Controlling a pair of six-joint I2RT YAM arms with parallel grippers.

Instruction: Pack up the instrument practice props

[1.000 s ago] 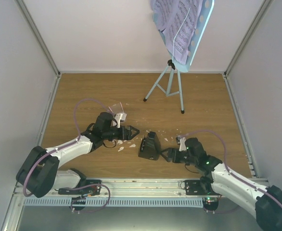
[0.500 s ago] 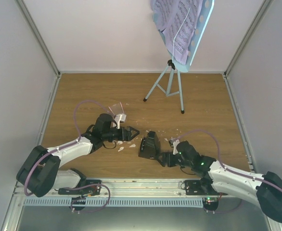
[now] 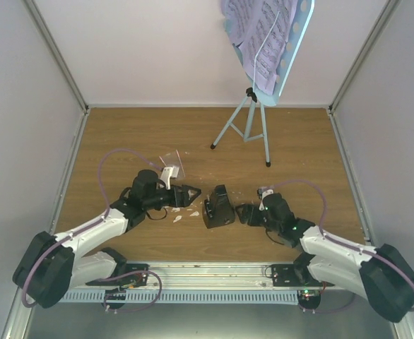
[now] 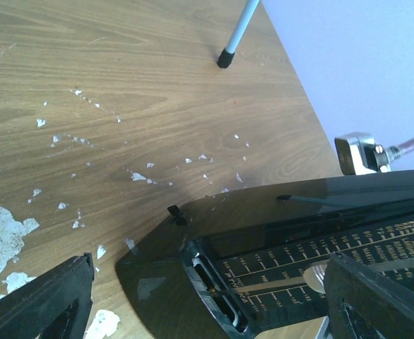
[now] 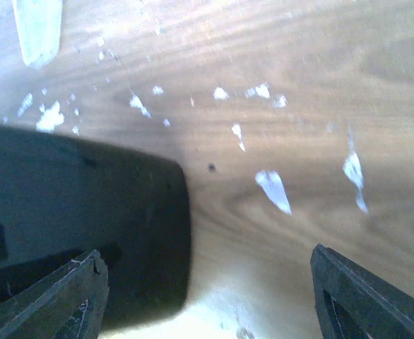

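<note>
My left gripper is wide open and has hold of nothing. It points at the metronome, which sits on the table near the front edge, about in the middle. In my left wrist view the metronome's scale face, under its clear cover, lies between my two fingers, but I cannot tell if either finger touches it. My right gripper is also open and empty. It faces the metronome from the other side, and the dark body fills the left part of the gap (whether it touches, I cannot tell). Small white crumbs lie on the wood around the metronome. The stand is on its three legs at the back, a little right of the middle, well apart from both grippers, with the pages on it.
</note>
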